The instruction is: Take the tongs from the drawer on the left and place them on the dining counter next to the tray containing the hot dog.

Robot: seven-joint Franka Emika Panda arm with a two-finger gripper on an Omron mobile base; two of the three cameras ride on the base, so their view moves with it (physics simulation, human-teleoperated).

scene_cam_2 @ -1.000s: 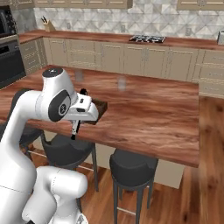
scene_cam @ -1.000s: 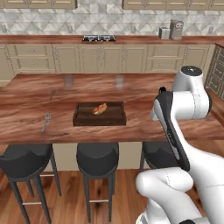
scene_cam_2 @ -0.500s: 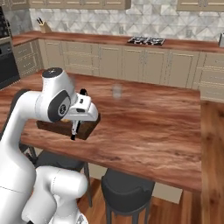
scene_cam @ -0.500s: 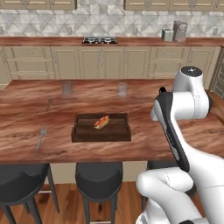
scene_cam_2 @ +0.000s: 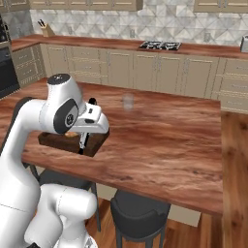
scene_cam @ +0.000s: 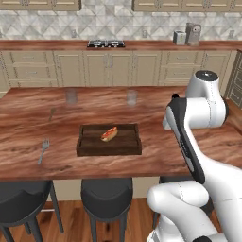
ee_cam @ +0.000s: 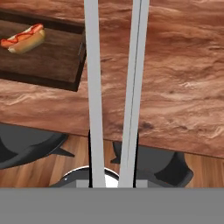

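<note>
My gripper (ee_cam: 113, 175) is shut on the tongs (ee_cam: 94, 87). Their two slim silver arms run up the hand view over the near edge of the dining counter (ee_cam: 183, 87). In the right base view the gripper (scene_cam_2: 84, 141) hangs at the tray's right end, above the counter edge. The dark wooden tray (scene_cam: 108, 150) lies on the reddish-brown dining counter (scene_cam: 28, 137) with the hot dog (scene_cam: 109, 133) in it. The hand view has the tray (ee_cam: 43, 57) and hot dog (ee_cam: 24, 38) at upper left. The drawer is out of view.
A grey fork (scene_cam: 43, 149) lies left of the tray, and two glasses (scene_cam: 71, 96) (scene_cam: 131, 98) stand further back. Black stools (scene_cam: 106, 198) sit under the counter's near edge. The wall counter with a stove (scene_cam: 106, 44) runs along the back.
The whole scene has shifted in both base views, so the base has driven; the tray now sits lower and nearer in the picture. The arm's pose and its hold on the tongs are unchanged.
</note>
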